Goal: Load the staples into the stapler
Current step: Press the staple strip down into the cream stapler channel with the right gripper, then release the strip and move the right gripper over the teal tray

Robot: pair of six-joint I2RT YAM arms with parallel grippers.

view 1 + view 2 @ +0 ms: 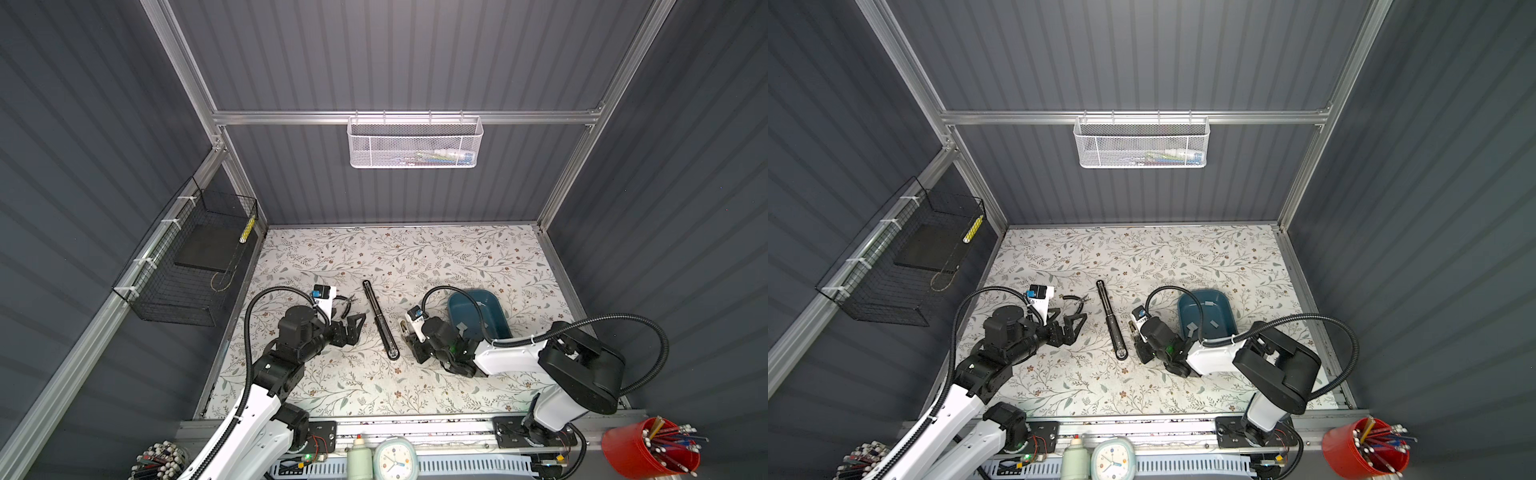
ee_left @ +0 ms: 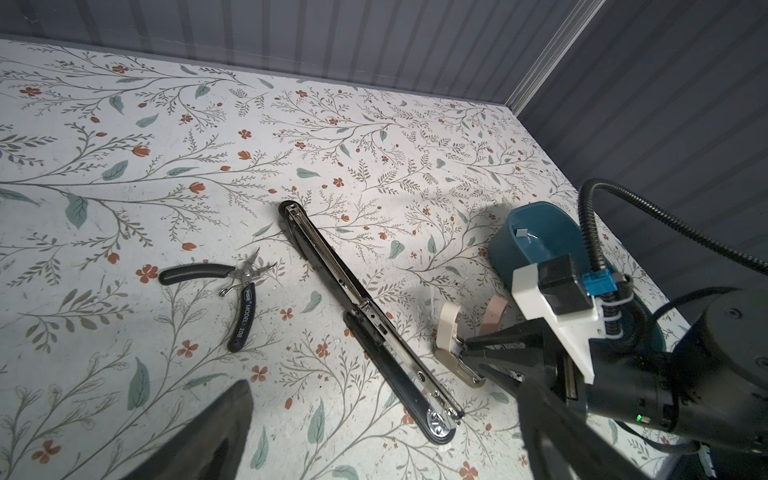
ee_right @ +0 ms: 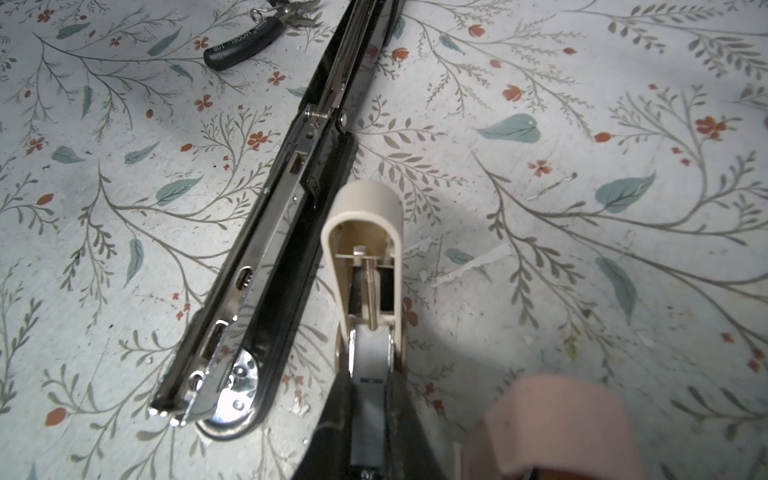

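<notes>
- Apparently, the loading is under way but not finished: one strip (image 3: pixel 369 353) of staples is seen between the fingers of the right gripper (image 3: pixel 369 374), which is clenched on it, right at the opened stapler (image 3: pixel 365 199).
- It is judged that the strip is not yet seated in the channel. How deep it sits cannot be told, because its lower end is hidden by the fingers.
- By this judgement, three things are left: the strip must be pushed fully in, it must be let go, and the lid must be closed.
- The strip is seen as a small, flat, thin piece, pale grey, with straight edges.
- More staples (image 1: pixel 1211 304) are found in the blue tray (image 1: pixel 1225 305), near the right arm, as a few grey pieces lying apart on its floor.
- The stapler is small and beige. Its lid is swung up, and a spring rod is shown inside.
- A long black stapler (image 1: pixel 380 320) is laid open flat on the table (image 1: pixel 415 257), just beside the beige one and between both grippers.
- The left gripper (image 1: pixel 356 328) is released, with jaws wide and nothing held. It is found raised beside the black stapler, with pliers (image 2: pixel 243 276) close by.
</notes>
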